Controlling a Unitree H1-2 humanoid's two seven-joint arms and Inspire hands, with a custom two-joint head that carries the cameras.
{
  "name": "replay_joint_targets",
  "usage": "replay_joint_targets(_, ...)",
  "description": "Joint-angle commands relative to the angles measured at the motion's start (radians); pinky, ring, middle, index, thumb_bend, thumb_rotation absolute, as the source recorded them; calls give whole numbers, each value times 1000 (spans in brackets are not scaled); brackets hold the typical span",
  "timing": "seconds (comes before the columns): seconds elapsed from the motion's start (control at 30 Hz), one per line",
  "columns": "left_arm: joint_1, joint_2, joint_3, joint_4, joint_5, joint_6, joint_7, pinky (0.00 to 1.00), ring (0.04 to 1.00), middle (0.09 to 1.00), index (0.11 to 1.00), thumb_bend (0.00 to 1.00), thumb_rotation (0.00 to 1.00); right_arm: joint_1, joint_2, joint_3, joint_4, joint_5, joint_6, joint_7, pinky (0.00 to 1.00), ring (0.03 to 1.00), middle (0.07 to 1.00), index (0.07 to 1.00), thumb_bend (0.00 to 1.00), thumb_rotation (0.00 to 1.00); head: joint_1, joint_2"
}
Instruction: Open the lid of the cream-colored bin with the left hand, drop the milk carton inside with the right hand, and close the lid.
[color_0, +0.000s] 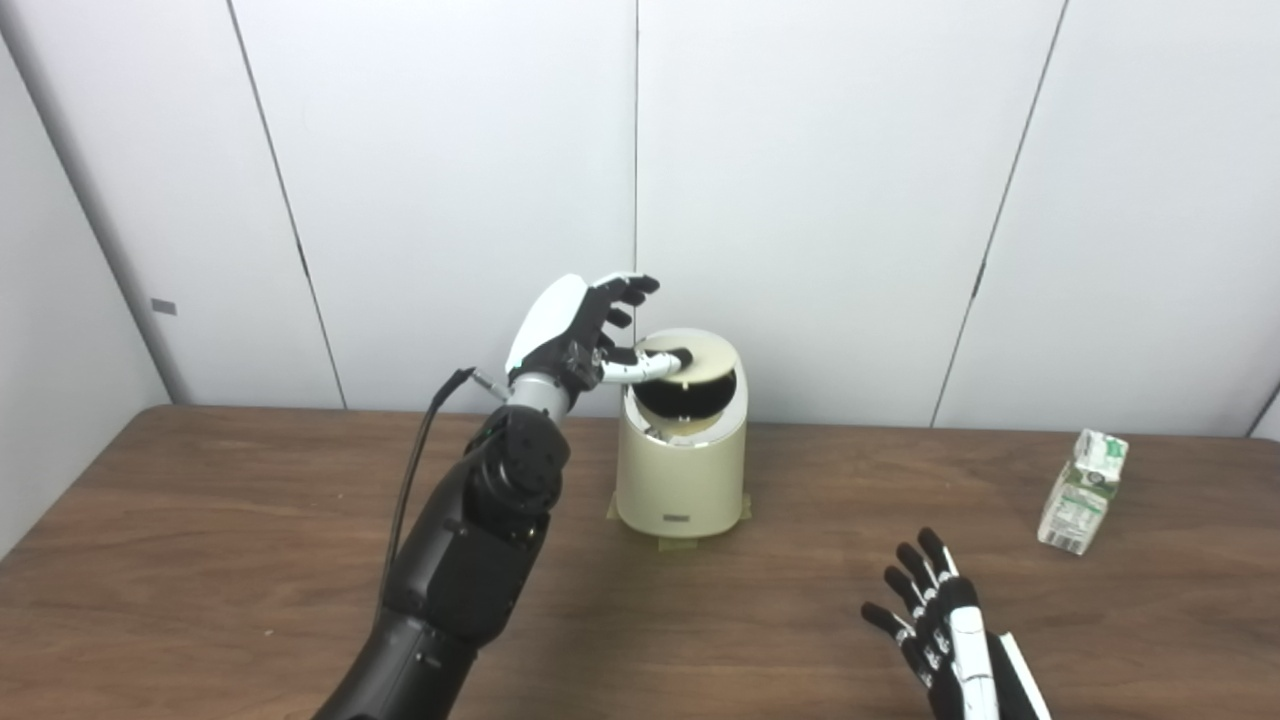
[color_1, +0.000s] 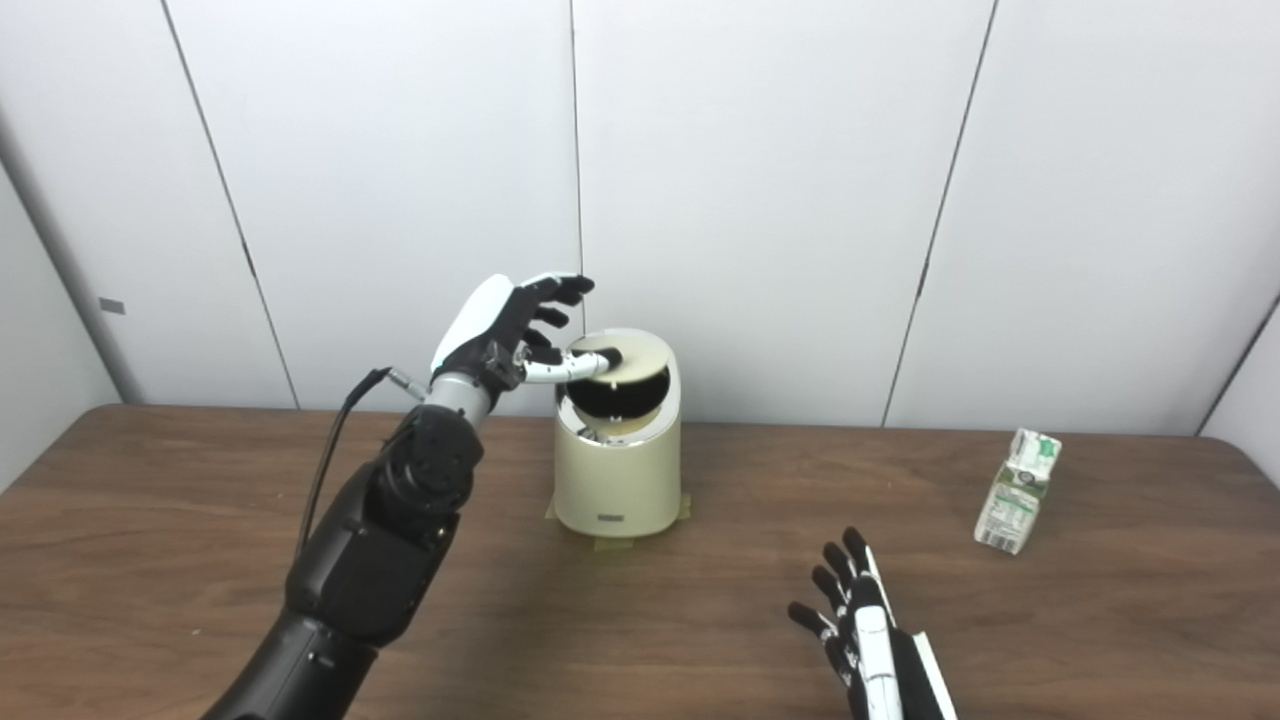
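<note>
The cream-colored bin (color_0: 680, 480) stands at the back middle of the table. Its round lid (color_0: 705, 365) is partly raised, and a dark opening shows on the front side. My left hand (color_0: 575, 330) is raised at the bin's upper left with its fingers spread, and its thumb presses on the lid. The hand holds nothing. The milk carton (color_0: 1083, 492), white with green print, stands upright on the table at the far right. My right hand (color_0: 935, 620) is open and empty low at the front right, well short of the carton and to its left.
The brown wooden table (color_0: 200, 520) meets white wall panels right behind the bin. Yellowish tape (color_0: 680, 545) shows at the bin's base. A black cable (color_0: 420, 450) hangs from my left wrist. The table's right edge lies just past the carton.
</note>
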Motion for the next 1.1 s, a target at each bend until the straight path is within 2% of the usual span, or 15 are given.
replay_joint_targets(0.0,-3,-33,38,-104,-39,-12,44,660,763,817,815,414,330,3,4,-1,-31,3,-29,7,820,951,974,1000,631,1000,1,1)
replay_joint_targets(0.1,82,-67,78,-205,-96,-37,55,740,811,843,822,364,473,3,2,-5,-32,6,-26,6,818,945,972,1000,624,1000,0,6)
replay_joint_targets(0.13,113,-79,93,-244,-117,-34,58,740,805,835,820,362,539,3,0,-6,-31,6,-26,7,820,946,972,1000,628,1000,0,6)
replay_joint_targets(0.23,196,-92,118,-344,-156,-14,54,750,801,819,817,331,639,1,-6,-8,-31,2,-23,7,812,940,969,1000,633,986,-2,7)
replay_joint_targets(0.27,221,-90,123,-369,-165,-11,49,753,803,821,821,326,686,0,-10,-7,-30,-4,-27,8,812,939,970,1000,636,967,-1,7)
replay_joint_targets(0.33,278,-81,136,-420,-189,-5,37,770,805,826,830,322,774,-4,-17,-9,-33,-13,-28,9,787,927,968,1000,646,867,-3,9)
replay_joint_targets(0.4,340,-72,147,-470,-210,13,25,783,801,825,834,319,830,-8,-26,-12,-37,-34,-26,4,765,919,969,1000,641,803,-4,12)
replay_joint_targets(0.5,430,-50,146,-531,-207,27,13,770,800,824,844,283,798,-14,-38,-24,-49,-54,-13,2,769,912,959,996,639,696,-6,16)
replay_joint_targets(0.57,487,-35,136,-567,-186,31,10,754,795,823,843,261,765,-17,-54,-25,-60,-107,-8,-9,739,889,941,987,612,632,-11,22)
replay_joint_targets(0.67,559,-17,120,-623,-162,60,-4,748,810,837,851,266,753,-23,-63,-50,-52,-106,-34,-11,744,888,939,981,605,496,-32,29)
replay_joint_targets(0.7,584,-12,115,-643,-159,72,-11,788,831,846,860,275,794,-24,-65,-66,-44,-81,-49,-7,767,906,950,982,621,435,-42,31)
replay_joint_targets(0.77,629,-13,114,-673,-183,83,-24,819,850,856,868,289,799,-25,-75,-94,-31,-61,-72,-8,842,929,964,976,636,355,-64,35)
replay_joint_targets(0.83,655,-12,114,-691,-198,87,-36,830,869,864,875,291,822,-27,-88,-113,-29,-83,-78,-19,845,906,941,946,675,331,-93,45)
replay_joint_targets(0.97,675,-1,135,-717,-262,124,-74,840,873,878,892,287,868,-28,-123,-135,-74,-143,-52,-34,730,851,900,877,753,328,-197,67)
replay_joint_targets(1.07,669,18,146,-725,-282,138,-89,843,871,882,897,291,873,-24,-144,-158,-94,-161,-34,-42,703,834,881,851,778,291,-255,72)
